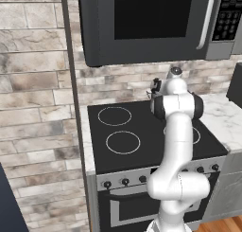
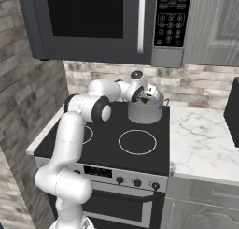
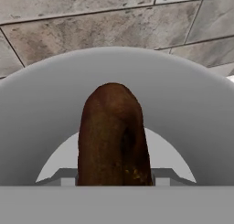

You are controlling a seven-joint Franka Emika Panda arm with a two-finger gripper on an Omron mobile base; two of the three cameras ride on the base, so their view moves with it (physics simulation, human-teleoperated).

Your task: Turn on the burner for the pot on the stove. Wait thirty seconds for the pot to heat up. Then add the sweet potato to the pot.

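The grey metal pot (image 2: 147,112) stands on the back right ring of the black glass stove (image 2: 108,144). My gripper (image 2: 148,97) hangs over the pot's open mouth, shut on the brown sweet potato (image 2: 145,101). In the hand view the sweet potato (image 3: 113,136) stands upright between the jaws of the gripper (image 3: 113,179), with the pot's grey inner wall (image 3: 192,122) curving behind it. From the left base view my own forearm covers the pot, and the gripper (image 1: 155,90) shows just beyond the elbow, above the stove (image 1: 142,127).
A dark microwave (image 2: 93,17) hangs low over the stove. Small black knobs (image 2: 136,182) line the steel front. A marble counter (image 2: 205,144) runs to the right, with a dark appliance (image 2: 233,112) at its far edge. A stone-brick wall (image 1: 33,108) closes the left side.
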